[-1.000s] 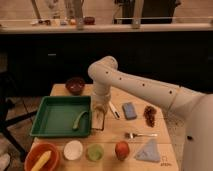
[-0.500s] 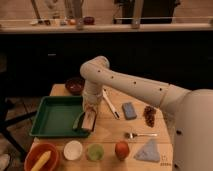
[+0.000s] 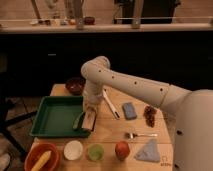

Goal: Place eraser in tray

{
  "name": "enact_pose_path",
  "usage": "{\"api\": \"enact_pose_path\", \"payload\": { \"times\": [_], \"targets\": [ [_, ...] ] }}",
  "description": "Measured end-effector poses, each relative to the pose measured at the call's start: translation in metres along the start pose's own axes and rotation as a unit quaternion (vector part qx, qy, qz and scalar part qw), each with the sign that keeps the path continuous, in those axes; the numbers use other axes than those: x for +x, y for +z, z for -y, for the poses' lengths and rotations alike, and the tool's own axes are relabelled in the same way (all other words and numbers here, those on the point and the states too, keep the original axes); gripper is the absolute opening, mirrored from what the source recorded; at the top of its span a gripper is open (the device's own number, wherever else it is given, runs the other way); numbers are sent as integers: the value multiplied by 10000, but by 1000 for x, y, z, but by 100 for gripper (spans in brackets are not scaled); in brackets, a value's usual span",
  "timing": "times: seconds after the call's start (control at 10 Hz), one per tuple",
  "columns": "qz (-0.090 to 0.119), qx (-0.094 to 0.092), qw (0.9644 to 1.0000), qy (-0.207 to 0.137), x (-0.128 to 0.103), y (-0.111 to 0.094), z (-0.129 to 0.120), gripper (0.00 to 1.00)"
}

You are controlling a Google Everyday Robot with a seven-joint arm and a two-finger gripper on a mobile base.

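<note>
The eraser [image 3: 89, 122], a small tan block with a dark top, hangs at the right rim of the green tray [image 3: 50, 120]. My gripper [image 3: 90, 113] points down from the white arm and is shut on the eraser's upper end. The eraser's lower end sits just over the tray's right edge. A small green curved item [image 3: 78, 121] lies inside the tray right beside the eraser. The arm reaches in from the right, with its elbow above the table's middle.
A dark bowl [image 3: 75, 85] stands behind the tray. A white utensil [image 3: 108, 104], a blue-grey block [image 3: 129, 110], a dark reddish item [image 3: 149, 116] and a fork [image 3: 140, 135] lie to the right. Along the front edge are an orange bowl [image 3: 35, 159], two cups, a red fruit [image 3: 122, 149] and a blue cloth [image 3: 149, 151].
The gripper has carried the eraser leftward from beside the tray to over its right rim. Over the last half second it hardly moved.
</note>
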Motion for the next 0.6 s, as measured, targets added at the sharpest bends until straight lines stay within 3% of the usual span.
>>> {"api": "enact_pose_path", "payload": {
  "times": [0.6],
  "targets": [
    [261,159,9984,-475,19,26,84,0]
  ]
}}
